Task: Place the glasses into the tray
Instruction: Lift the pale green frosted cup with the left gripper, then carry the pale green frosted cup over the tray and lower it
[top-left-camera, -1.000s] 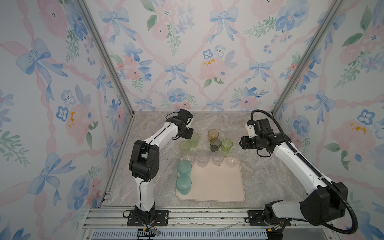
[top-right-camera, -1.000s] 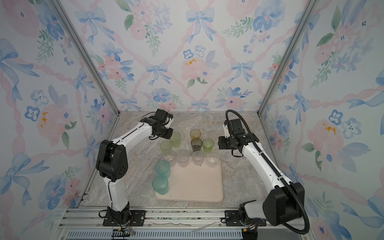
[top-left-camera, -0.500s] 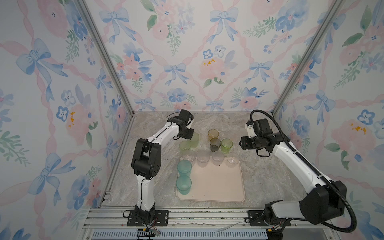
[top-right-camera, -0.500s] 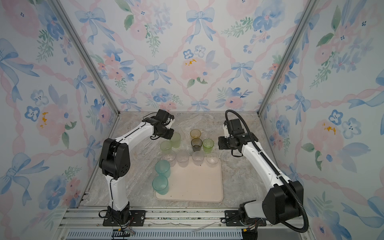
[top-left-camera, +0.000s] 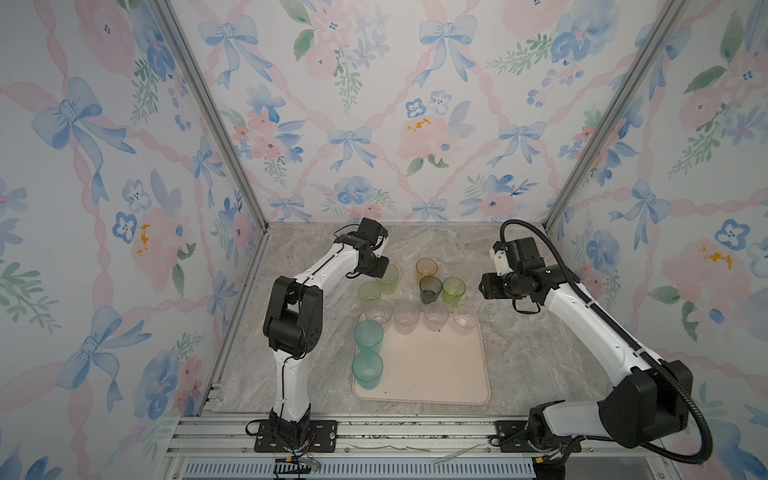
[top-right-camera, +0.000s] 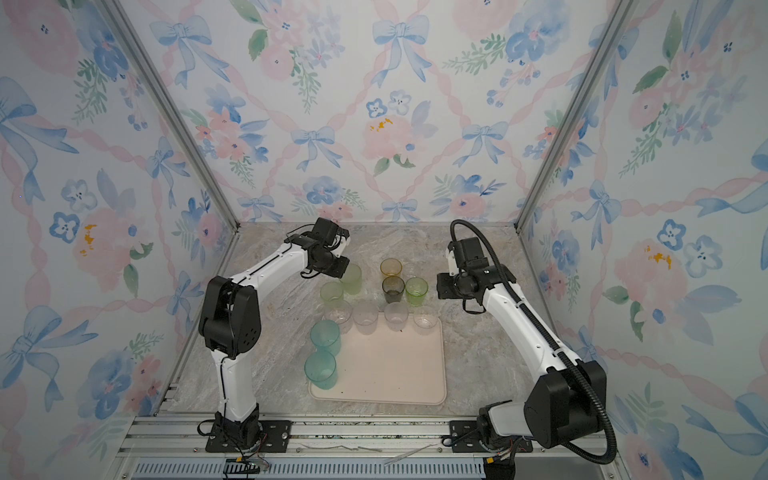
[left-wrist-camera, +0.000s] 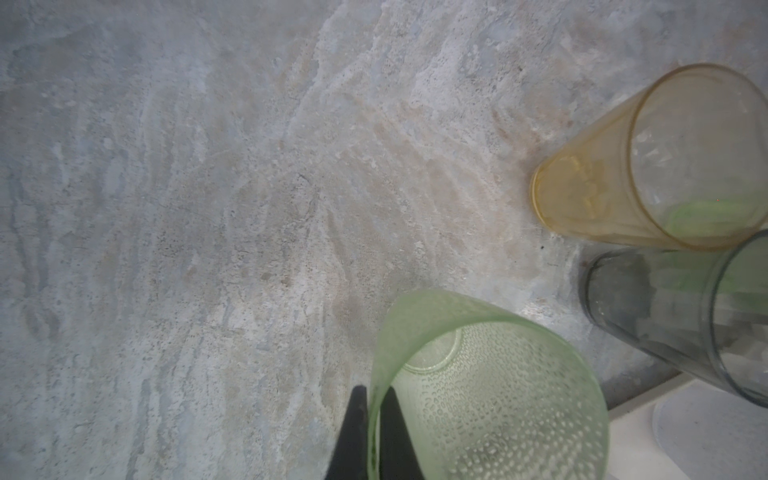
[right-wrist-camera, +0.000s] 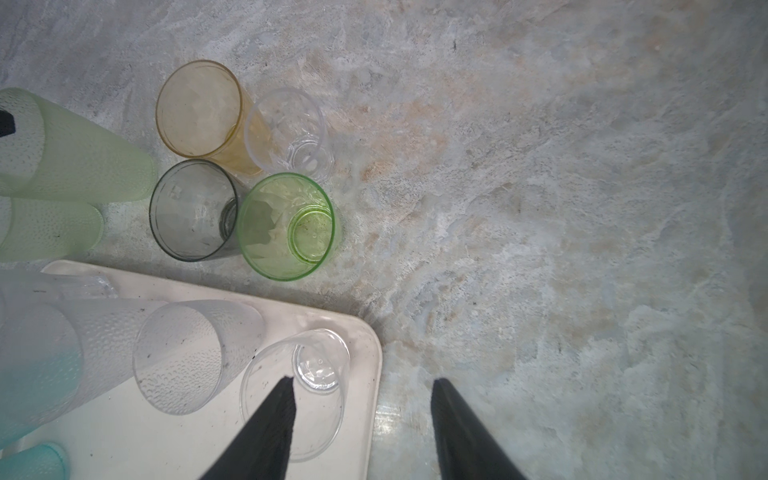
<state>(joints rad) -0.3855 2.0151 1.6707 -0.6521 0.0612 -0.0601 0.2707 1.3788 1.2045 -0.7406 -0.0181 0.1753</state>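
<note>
I am looking through every view and finding no text, label, brand, number or sign that can be read.

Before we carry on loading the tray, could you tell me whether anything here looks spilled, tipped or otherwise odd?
Nothing is tipped, spilled or broken; the glasses I can see stand upright. Only a few dark specks dirty the tray and the frosted glass on it.
</note>
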